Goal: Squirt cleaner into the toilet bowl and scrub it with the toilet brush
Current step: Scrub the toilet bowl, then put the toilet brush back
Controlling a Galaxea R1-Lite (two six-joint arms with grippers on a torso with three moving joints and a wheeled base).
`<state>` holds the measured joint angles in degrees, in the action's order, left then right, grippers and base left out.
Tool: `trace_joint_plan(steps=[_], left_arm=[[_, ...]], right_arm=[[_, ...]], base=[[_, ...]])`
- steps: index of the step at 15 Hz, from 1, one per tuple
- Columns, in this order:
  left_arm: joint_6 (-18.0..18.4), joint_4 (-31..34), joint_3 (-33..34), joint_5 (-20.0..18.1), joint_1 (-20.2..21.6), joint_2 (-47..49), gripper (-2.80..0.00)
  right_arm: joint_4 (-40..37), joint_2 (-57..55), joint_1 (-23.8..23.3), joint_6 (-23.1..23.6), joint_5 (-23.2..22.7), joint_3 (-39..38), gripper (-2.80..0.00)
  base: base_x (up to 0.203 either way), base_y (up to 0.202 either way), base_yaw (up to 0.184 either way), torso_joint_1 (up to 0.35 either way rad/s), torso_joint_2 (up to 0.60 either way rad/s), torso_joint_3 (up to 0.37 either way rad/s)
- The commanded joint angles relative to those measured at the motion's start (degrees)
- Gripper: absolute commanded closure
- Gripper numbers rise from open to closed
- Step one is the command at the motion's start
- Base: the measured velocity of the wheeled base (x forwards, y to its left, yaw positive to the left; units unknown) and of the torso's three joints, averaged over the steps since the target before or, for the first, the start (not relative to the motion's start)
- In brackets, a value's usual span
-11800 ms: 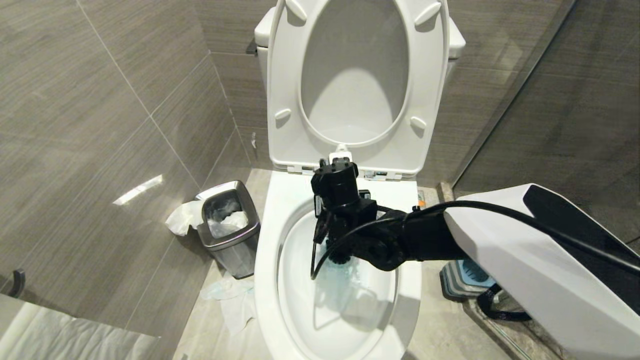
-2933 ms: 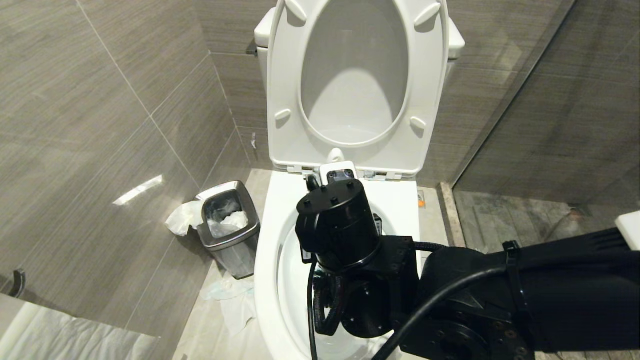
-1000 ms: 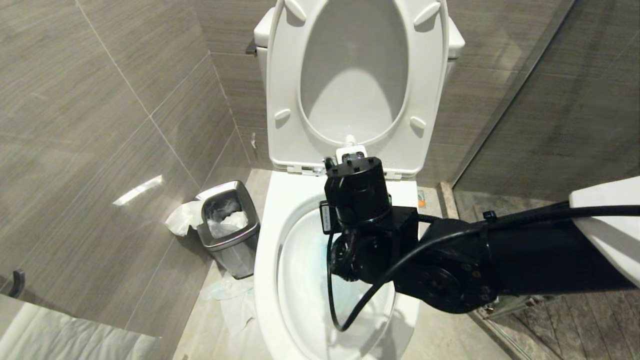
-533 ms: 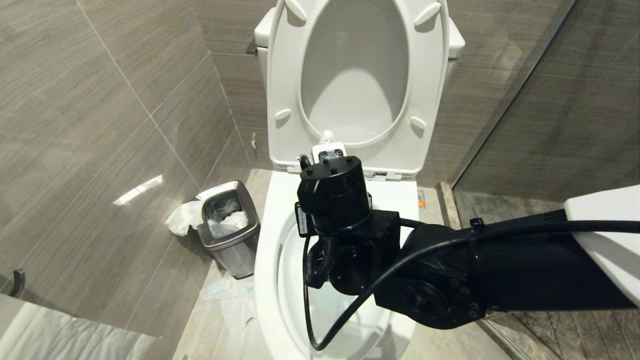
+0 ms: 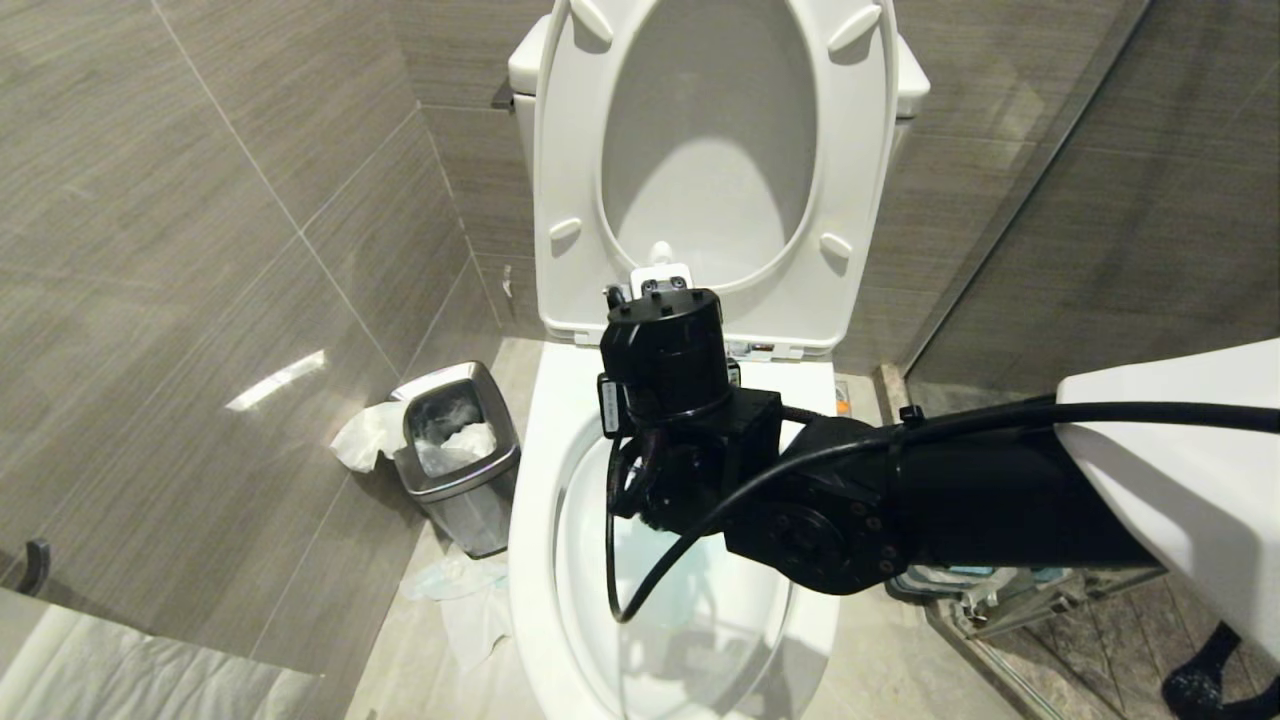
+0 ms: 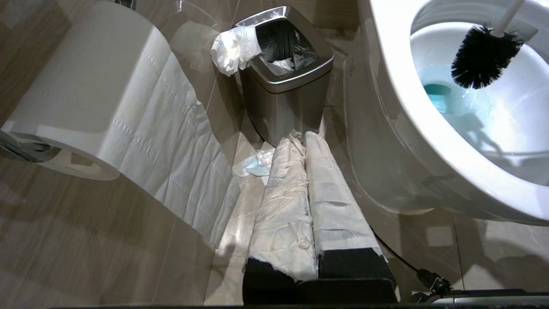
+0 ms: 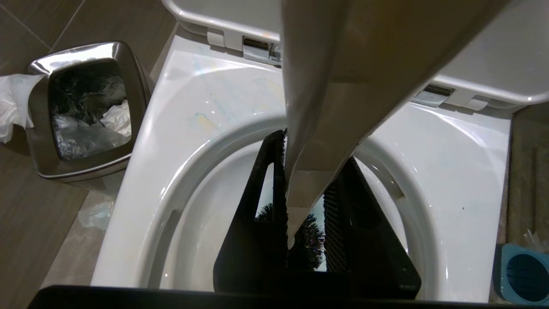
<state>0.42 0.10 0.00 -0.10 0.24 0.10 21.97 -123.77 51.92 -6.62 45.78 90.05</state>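
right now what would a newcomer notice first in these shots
The right gripper over the toilet bowl, shut on the toilet brush, whose black head hangs just above the blue water. Left of the bowl, a steel bin with tissue spilling over its edge stands on the floor. The left gripper, wrapped in white paper, sits shut and low beside the bowl.

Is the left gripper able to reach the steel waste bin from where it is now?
Probably yes: the shut left gripper points at the waste bin, with only tissue scraps on the floor between them.
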Motion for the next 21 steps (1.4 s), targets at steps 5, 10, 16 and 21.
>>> trace_joint_plan(steps=[5,10,16,21], left_arm=[[0.0,0.0,0.0,0.0,0.0,0.1,0.00],[0.0,0.0,0.1,0.0,0.0,0.1,0.00],[0.0,0.0,0.1,0.0,0.0,0.1,0.00],[0.0,0.1,0.0,0.0,0.0,0.1,0.00]], right_arm=[[-1.2,6.8,0.2,0.0,0.4,-2.2,0.00],[-5.5,14.3,0.6,0.0,0.6,-4.1,0.00],[-9.7,24.9,3.0,0.0,5.2,-9.6,0.00],[-12.4,32.4,0.3,0.0,9.1,-15.3,0.00]], base=[[0.000,0.000,0.000,0.000,0.00,0.000],[0.000,0.000,0.000,0.000,0.00,0.000],[0.000,0.000,0.000,0.000,0.00,0.000],[0.000,0.000,0.000,0.000,0.00,0.000]])
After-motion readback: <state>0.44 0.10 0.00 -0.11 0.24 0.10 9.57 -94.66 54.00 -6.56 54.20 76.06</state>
